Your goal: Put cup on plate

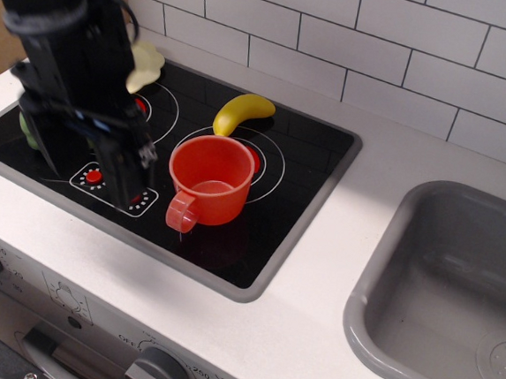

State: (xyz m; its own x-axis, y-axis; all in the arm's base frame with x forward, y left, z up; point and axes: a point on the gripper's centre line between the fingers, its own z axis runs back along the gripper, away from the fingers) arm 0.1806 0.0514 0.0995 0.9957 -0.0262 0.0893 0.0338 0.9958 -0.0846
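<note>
Grey knobs (159, 369) sit along the oven front at the near edge; beside one, small print reads "250", other markings too fine to read. White counter (314, 301) runs across, with a grey sink (440, 286) sunk into it on the right.

Black cooktop (269, 209) lies in a grey frame, white ring lines and red burner marks printed on it. A small control panel (111, 186) with red dials is printed near its front edge, partly covered by the arm.

Cup (209, 181), red-orange and translucent, stands upright on the right-hand burner ring, mouth open upward, loop handle pointing toward the front edge. It is free of any grip.

Gripper (133, 192), black, hangs over the control panel just to the left of the cup, close to its handle. Whether its jaws are spread or pressed together cannot be told; only one dark finger tip reads clearly.

Green pepper (26, 130) shows as a sliver behind the arm at the left.

Yellow banana (242, 111) lies behind the cup, apart from it.

Plate (146, 63), pale cream, scalloped, sits at the far left corner of the cooktop, mostly hidden by the arm.

White tile wall (381, 41) closes the back.
</note>
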